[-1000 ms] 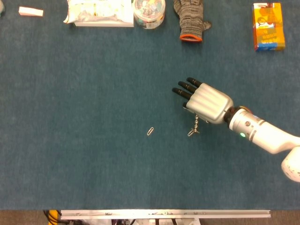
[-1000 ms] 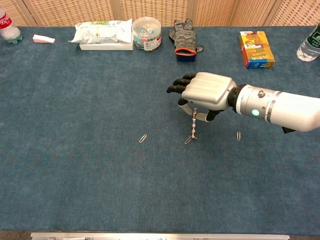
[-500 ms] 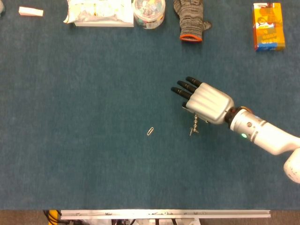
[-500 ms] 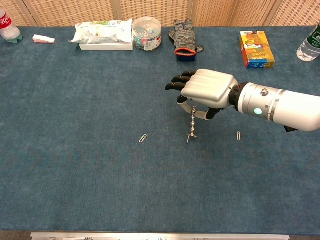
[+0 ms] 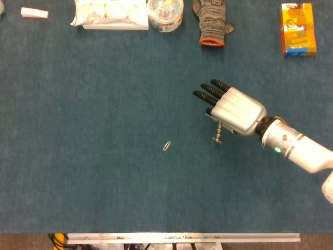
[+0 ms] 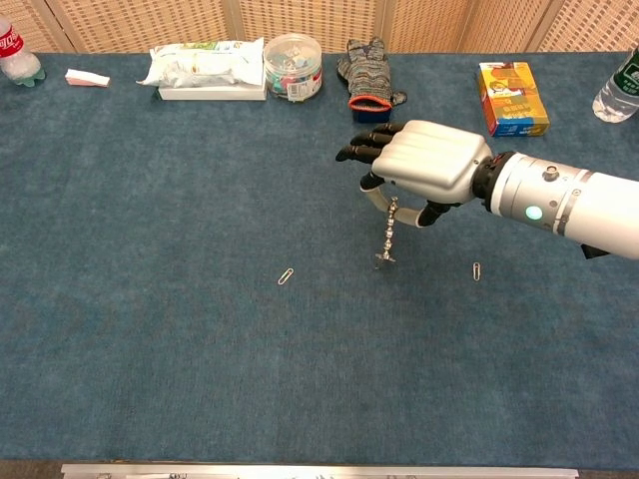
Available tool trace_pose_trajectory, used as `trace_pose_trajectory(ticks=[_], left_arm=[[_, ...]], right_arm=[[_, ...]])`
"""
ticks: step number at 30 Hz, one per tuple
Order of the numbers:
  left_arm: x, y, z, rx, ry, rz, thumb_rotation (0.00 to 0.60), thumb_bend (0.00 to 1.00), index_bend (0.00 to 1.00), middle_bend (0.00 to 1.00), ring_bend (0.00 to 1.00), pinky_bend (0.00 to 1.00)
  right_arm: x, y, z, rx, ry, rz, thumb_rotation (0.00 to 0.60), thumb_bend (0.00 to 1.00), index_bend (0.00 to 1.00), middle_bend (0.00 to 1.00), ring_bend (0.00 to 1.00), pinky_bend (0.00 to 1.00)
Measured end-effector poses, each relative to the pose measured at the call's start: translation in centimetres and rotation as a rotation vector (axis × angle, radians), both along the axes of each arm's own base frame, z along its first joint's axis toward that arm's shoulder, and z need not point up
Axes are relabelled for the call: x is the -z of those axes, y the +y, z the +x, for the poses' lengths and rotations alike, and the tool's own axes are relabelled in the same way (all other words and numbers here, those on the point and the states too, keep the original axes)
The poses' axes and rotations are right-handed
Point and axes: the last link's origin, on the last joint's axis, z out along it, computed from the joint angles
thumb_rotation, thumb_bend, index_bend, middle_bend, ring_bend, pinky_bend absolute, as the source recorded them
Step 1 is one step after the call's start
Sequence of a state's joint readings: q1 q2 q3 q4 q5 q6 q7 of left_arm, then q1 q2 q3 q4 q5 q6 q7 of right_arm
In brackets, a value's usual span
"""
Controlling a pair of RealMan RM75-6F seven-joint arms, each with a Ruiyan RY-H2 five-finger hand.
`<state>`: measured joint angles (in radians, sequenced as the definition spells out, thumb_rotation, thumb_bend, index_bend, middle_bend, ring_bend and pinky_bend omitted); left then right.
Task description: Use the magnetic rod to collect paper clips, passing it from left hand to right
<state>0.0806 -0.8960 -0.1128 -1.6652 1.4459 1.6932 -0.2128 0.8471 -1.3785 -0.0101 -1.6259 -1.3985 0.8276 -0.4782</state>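
My right hand hovers over the middle right of the blue cloth, palm down, pinching the top of a beaded magnetic rod that hangs straight down. A paper clip clings to the rod's lower tip, lifted off the cloth. One loose paper clip lies to the left of the rod. Another paper clip lies to the right, under my forearm, hidden in the head view. My left hand is not in either view.
Along the far edge sit a white packet, a round tub of clips, a knitted glove, an orange box, a small white item, and bottles at both corners.
My right hand has risen and shifted slightly right and away, lifting the rod. The paper clip at its tip came off the cloth with it.
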Motion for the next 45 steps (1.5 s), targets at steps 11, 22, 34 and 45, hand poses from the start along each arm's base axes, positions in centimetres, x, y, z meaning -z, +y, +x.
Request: trace_pose_trajectory(ticks=[11,22,34,45], left_arm=[[0.2,0.2,0.2,-0.002,0.012,-0.004,0.6,0.09,0.6,0.14,0.01,0.17],[1.0,0.1,0.3,-0.001,0.043,-0.044,0.6,0.09,0.6,0.14,0.01,0.17],[1.3,0.2,0.4,-0.006,0.043,-0.062,0.6,0.09,0.6,0.14,0.01,0.17],[1.3,0.2,0.4,0.002,0.04,-0.072,0.6,0.09,0.6,0.14,0.01,0.17]], right_arm=[[-2.5,-0.9,-1.5,0.062,-0.048,-0.089,0.6,0.4,0.59,0.09,0.0,0.11],[-5.0,-2.4,-3.6,0.136,-0.084,-0.21,0.6,0.4,0.59,0.09,0.0,0.11],[-4.9,-4.7,-4.0,0.154,-0.072,-0.277,0.6,0.38,0.58,0.08,0.0,0.11],[-5.6,-4.7,-5.1,0.213,-0.06,-0.343,0.6,0.22,0.32,0.06,0.0,0.1]])
